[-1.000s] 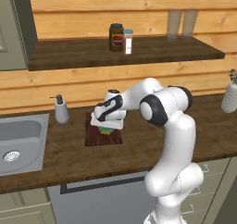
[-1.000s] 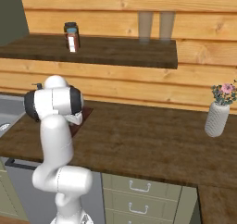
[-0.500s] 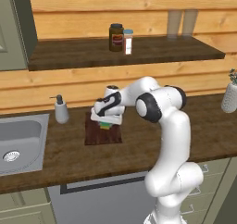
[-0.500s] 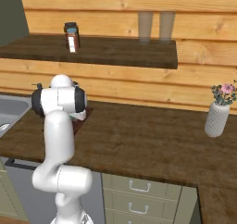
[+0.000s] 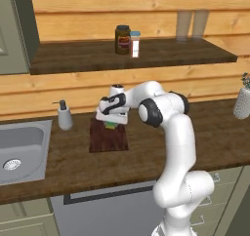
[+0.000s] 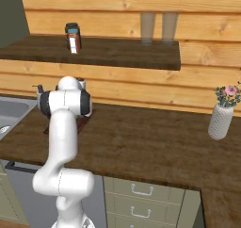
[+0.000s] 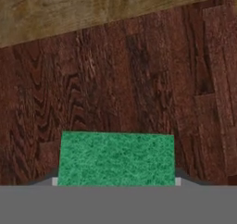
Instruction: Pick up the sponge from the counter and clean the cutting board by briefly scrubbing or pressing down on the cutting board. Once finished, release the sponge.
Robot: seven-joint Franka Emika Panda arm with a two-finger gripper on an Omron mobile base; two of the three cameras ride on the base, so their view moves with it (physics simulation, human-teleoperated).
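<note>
My gripper [image 5: 112,122] hangs low over the far end of the cutting board [image 5: 108,139], a dark reddish-brown rectangle on the counter [image 5: 205,137]. It is shut on the sponge [image 5: 112,126], whose green and yellow edge peeks out under the hand. In the hand view the green sponge top [image 7: 116,158] sits between the fingertips [image 7: 54,181], with the board's wood grain [image 7: 115,89] close beyond it. I cannot tell whether the sponge touches the board. In the right base view my arm hides the hand, and a sliver of the cutting board [image 6: 83,124] shows beside it.
A soap dispenser [image 5: 64,116] stands left of the board, with the steel sink [image 5: 19,147] beyond it. The wall shelf above carries a jar [image 5: 123,39], a shaker [image 5: 135,44] and glasses [image 5: 190,24]. A flower vase [image 6: 220,116] stands at the counter's far right.
The hand has moved a little toward the far end of the board, still shut on the sponge. Nothing else has moved.
</note>
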